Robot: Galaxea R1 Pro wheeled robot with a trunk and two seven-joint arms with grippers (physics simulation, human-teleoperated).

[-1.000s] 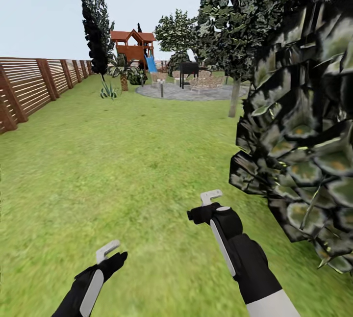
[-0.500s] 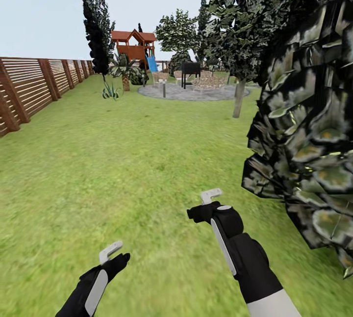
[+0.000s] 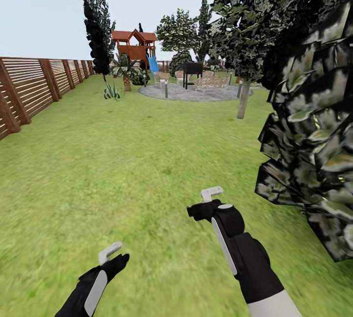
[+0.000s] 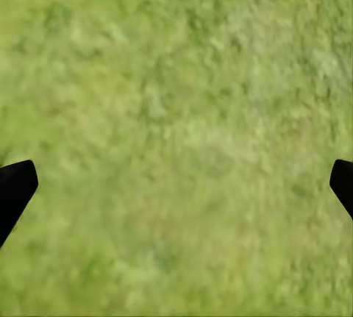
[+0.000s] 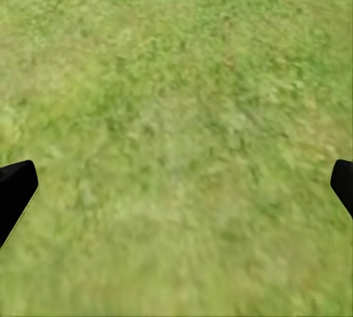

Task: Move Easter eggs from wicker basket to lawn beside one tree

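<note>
The robot stands on open lawn (image 3: pixel 122 160) in the garden, with a brown slatted wooden fence (image 3: pixel 29 86) running along the left and dense dark foliage (image 3: pixel 314 150) crowding the right of the head view. Neither the wicker basket nor any of the three Easter eggs can be made out here, so the search or the drive toward them looks to be the step in hand, and the task seems barely begun. Ahead, a tree with a pale grey-beige trunk (image 3: pixel 243 98) stands near a grey gravel circle (image 3: pixel 196 93), with a red-roofed play tower (image 3: pixel 133 47) and a thin dark tree (image 3: pixel 97 32) farther back. The left gripper (image 3: pixel 112 253) hangs low over the grass and the right gripper (image 3: pixel 212 194) is held a little farther forward; in both wrist views the dark fingertips (image 4: pixel 15 188) and (image 5: pixel 15 188) sit at opposite edges with only grass between them, so both grippers stand wide apart and carry nothing. As for handling, eggs of this kind are likely light, hard-shelled and smooth, so they may roll or squirt out of a pinch; taking each across its widest middle, with the fingers closing squarely on opposite sides, seems the safest hold, and setting it down gently on the grass should keep it from rolling away from the chosen trunk.
</note>
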